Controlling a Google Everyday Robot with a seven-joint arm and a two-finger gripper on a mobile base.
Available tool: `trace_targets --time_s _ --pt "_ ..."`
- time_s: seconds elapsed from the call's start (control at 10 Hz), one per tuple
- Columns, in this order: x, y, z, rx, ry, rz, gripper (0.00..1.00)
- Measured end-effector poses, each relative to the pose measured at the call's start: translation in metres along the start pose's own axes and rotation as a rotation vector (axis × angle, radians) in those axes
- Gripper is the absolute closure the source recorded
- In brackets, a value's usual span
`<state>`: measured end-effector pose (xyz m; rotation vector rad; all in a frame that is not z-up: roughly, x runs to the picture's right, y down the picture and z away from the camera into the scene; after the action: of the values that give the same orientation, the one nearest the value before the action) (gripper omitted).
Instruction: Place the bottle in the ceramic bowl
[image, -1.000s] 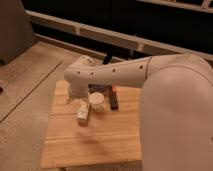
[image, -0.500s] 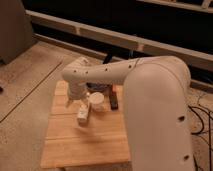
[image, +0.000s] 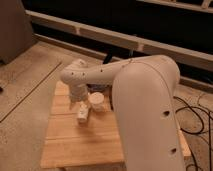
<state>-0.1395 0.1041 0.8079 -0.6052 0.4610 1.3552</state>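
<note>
The small pale cream bottle (image: 81, 113) lies on the wooden table (image: 75, 142), left of centre. The small white ceramic bowl (image: 97, 101) stands just to its right and a little further back, close to it but apart. My gripper (image: 79, 102) hangs from the end of the big white arm (image: 107, 72), right above the bottle's far end and just left of the bowl. The wrist hides most of the gripper, and I cannot tell whether it touches the bottle.
The white arm and its bulky upper link (image: 150, 115) cover the right half of the table. Speckled floor (image: 25, 85) lies to the left. A dark rail and wall (image: 125, 40) run behind. Black cables (image: 192, 112) lie on the floor at right.
The arm's upper link has swung closer and further left, now covering the black block and the table's right side. The bottle and bowl have not moved.
</note>
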Motion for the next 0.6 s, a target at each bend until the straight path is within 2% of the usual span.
trace_targets --time_s 0.3,0.6 --pt "-0.001 0.003 0.008 0.021 -0.02 0.007 0.35" --pt "-0.002 0.009 0.018 0.007 -0.04 0.022 0.35"
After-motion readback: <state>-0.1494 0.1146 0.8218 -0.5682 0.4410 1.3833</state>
